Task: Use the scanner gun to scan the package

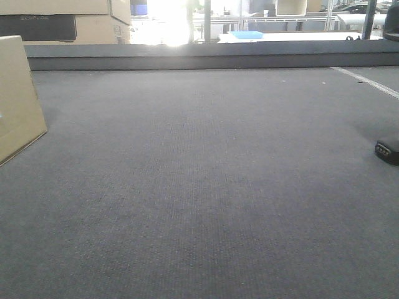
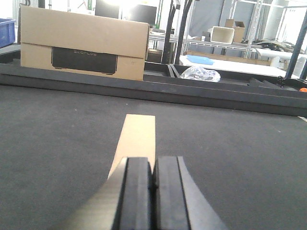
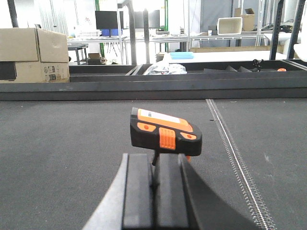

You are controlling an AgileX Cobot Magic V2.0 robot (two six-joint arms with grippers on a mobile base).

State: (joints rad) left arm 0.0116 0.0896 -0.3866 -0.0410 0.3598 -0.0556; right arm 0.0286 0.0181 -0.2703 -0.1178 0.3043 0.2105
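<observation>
Left tool (image 2: 153, 179) pinched shut, package (image 2: 136, 139) partly hidden, scanner gun (image 1: 388, 151) cropped

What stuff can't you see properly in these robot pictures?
- Package: front view's left edge cuts it off; its label isn't readable.
- Scanner gun: front view's right edge shows only a corner.
- Left gripper and right gripper: absent from the front view.

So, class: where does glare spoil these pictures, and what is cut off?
Front view: window glare whites out the top; package and scanner gun are cropped at the edges. Left wrist view: bright patch top centre. Right wrist view: fainter bright patch top centre.
</observation>
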